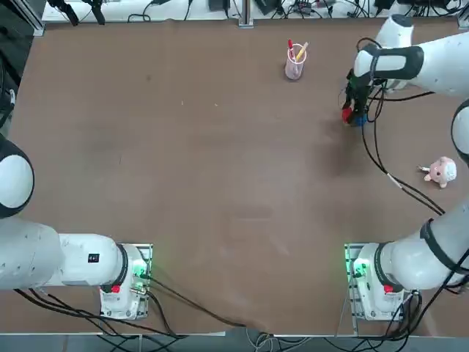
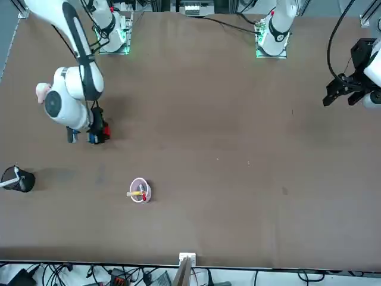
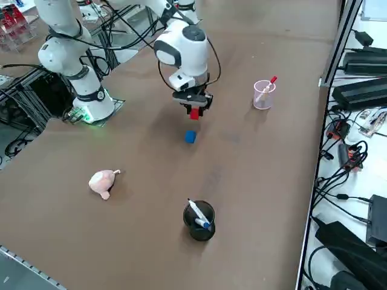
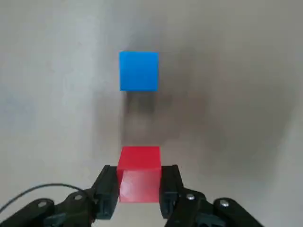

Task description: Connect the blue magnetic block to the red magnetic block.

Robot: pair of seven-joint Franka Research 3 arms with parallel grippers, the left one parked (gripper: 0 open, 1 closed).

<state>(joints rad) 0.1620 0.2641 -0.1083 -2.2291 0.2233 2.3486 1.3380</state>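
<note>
The desk (image 1: 220, 183) is a broad brown surface, bare across its centre and the robot's left half. Cables and electronics line its far edge in the top view, and power bricks with more cabling run beside one side in the right side view. Open room for movement is widest in the middle; all loose items sit toward the robot's right and far side.

The right pincer (image 4: 139, 189) is clenched on the red magnetic block (image 4: 138, 174), holding it clear of the desk, as the right side view shows. The blue magnetic block (image 3: 190, 137) lies on the desk just below and near the held block, apart from it, with bare surface all round.

A clear cup (image 1: 294, 66) holding a red pen stands near the far edge, apart from the pincer. A pink plush toy (image 1: 440, 171) lies close to the right edge. A black cup (image 3: 199, 220) with pens stands well apart from the blocks.
</note>
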